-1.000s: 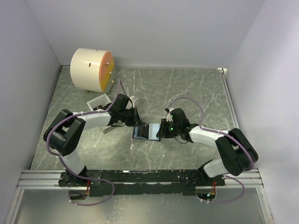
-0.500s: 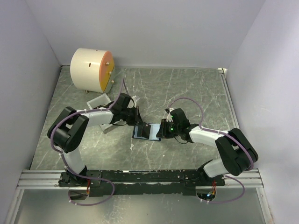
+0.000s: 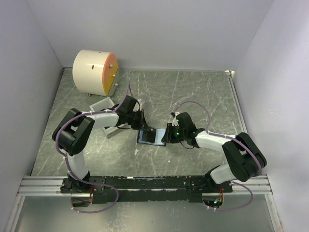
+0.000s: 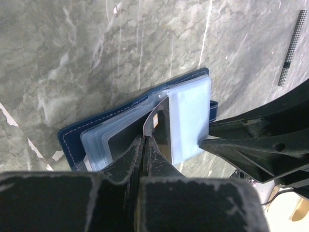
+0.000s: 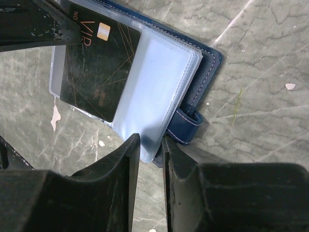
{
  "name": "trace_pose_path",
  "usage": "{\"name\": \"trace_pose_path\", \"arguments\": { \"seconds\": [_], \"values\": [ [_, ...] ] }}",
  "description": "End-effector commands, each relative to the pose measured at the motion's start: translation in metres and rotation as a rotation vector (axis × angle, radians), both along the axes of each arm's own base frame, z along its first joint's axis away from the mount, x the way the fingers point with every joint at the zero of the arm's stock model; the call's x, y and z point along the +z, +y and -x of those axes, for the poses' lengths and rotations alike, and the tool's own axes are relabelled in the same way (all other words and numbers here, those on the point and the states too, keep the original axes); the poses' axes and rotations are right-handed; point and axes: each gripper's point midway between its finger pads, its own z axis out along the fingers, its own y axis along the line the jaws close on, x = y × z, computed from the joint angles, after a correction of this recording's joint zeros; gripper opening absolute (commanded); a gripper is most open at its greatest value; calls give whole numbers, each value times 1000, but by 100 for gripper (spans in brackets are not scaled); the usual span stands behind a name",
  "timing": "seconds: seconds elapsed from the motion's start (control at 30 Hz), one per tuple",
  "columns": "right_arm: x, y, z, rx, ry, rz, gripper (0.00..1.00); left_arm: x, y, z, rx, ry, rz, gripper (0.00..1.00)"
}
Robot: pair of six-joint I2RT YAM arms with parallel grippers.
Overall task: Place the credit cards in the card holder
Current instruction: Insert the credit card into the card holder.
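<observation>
Robot parts: one left arm (image 3: 91,123) and one right arm (image 3: 217,142), two in all, carrying one left end effector (image 4: 145,140) and one right end effector (image 5: 149,145), each with two fingers, four fingers in total. Task items: one navy card holder (image 3: 151,137) with one snap tab (image 5: 186,126), and one dark credit card (image 5: 99,63); the clear pockets inside the holder are several, their exact number not discernible. Other items: one marbled green bench (image 3: 193,92), one white tray (image 3: 102,104), one cream cylinder (image 3: 94,72) with one orange face, and one slender checked strip (image 4: 292,48).
</observation>
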Motion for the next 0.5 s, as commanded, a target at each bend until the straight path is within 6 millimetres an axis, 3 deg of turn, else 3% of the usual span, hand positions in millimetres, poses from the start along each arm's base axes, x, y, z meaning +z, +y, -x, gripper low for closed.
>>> {"name": "trace_pose_path", "arguments": {
  "seconds": [0.0, 0.47],
  "values": [
    [-5, -1, 0, -17, 1, 6, 25, -14, 3, 1, 27, 17, -47, 7],
    [-6, 0, 0, -38, 16, -10, 25, -22, -2, 3, 42, 26, -44, 7]
  ]
}}
